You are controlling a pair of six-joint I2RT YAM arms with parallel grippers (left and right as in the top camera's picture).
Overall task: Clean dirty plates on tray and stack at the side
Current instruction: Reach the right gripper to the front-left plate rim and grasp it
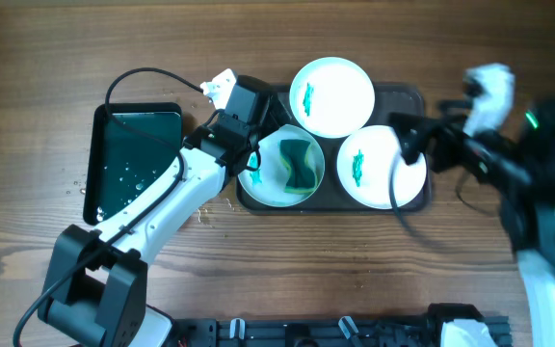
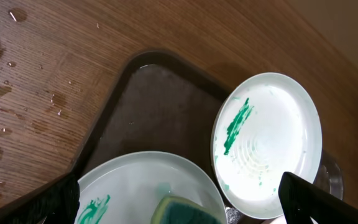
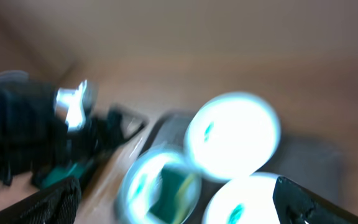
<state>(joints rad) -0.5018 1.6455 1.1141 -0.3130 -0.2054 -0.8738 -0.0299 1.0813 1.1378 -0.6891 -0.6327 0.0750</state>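
Three plates lie on the dark tray (image 1: 414, 98). The far white plate (image 1: 332, 96) and the right white plate (image 1: 382, 166) each carry a teal smear. The pale blue plate (image 1: 270, 183) at the left holds a green sponge (image 1: 299, 166). My left gripper (image 1: 254, 159) is open over this plate's left side. In the left wrist view, the sponge (image 2: 188, 211) lies between the spread fingers (image 2: 64, 199) on the pale blue plate (image 2: 135, 183), beside a smear. My right gripper (image 1: 410, 145) is open above the right plate's right edge. The right wrist view is blurred.
A smaller black glossy tray (image 1: 97, 164) with green water sits left of the dark tray. Water drops spot the wood between them. The far white plate (image 2: 272, 143) lies close to the pale blue one. The left arm crosses the table from the front left.
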